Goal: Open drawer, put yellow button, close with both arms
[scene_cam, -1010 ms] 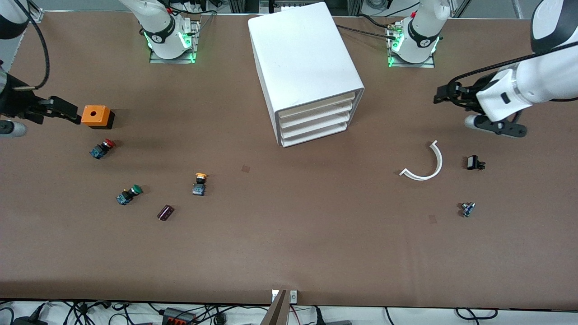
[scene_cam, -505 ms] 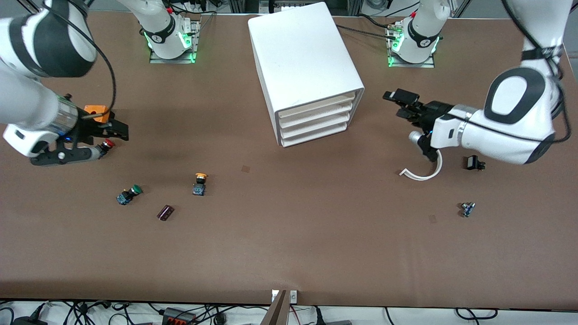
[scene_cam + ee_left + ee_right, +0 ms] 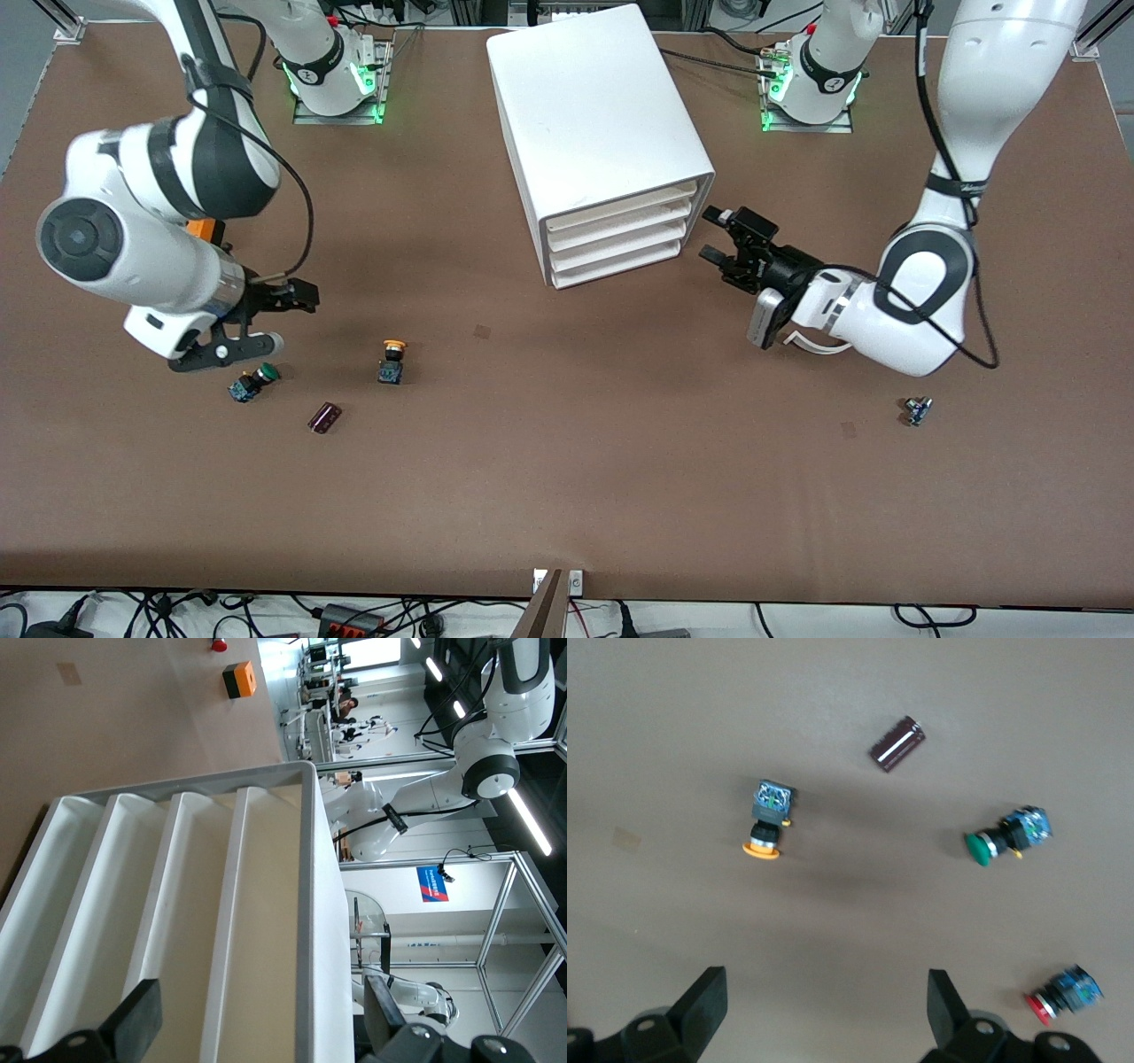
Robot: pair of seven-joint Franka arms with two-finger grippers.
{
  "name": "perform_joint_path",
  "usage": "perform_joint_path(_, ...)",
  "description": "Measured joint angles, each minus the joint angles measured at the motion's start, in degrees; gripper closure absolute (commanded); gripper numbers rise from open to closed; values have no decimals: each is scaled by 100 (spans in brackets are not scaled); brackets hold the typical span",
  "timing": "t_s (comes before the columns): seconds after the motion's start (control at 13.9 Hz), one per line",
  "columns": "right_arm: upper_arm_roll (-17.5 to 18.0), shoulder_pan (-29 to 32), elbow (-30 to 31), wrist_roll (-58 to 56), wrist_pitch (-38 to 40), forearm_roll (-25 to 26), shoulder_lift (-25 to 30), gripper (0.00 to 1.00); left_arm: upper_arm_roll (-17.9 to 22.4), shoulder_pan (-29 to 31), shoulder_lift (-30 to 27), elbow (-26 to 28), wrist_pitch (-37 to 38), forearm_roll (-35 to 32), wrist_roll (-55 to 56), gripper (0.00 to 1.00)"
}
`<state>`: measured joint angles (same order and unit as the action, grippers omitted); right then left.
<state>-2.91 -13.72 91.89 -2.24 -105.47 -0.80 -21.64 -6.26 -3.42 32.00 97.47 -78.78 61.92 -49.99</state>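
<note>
no text, number or brand could be read anywhere. the left arm (image 3: 921, 292) carried a dark band with small pale lettering, too small to make out. each arm base (image 3: 332, 75) bore a round dark emblem with a pale mark, not legible as a letter. in the left wrist view a blue sign (image 3: 431, 883) with white and red marks hung on a metal frame in the room, its wording too small to read. the white cabinet (image 3: 602, 133), the buttons and the surface (image 3: 567, 478) showed no labels.
</note>
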Motion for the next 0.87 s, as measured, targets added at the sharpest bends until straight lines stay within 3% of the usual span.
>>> perform_joint_path(0.36, 0, -103, -24, 0, -365, -260, -624, 0, -41, -350, 81, 324, -465, 188, -169, 3)
perform_joint_path(0.65, 1, -238, -41, 0, -805, -433, -1073, 0, -87, -352, 107, 597, -484, 231, -288, 15)
perform_joint_path(0.87, 1, -371, -48, 129, -1188, -433, -1359, 0, -135, -353, 122, 835, -529, 369, -645, 38)
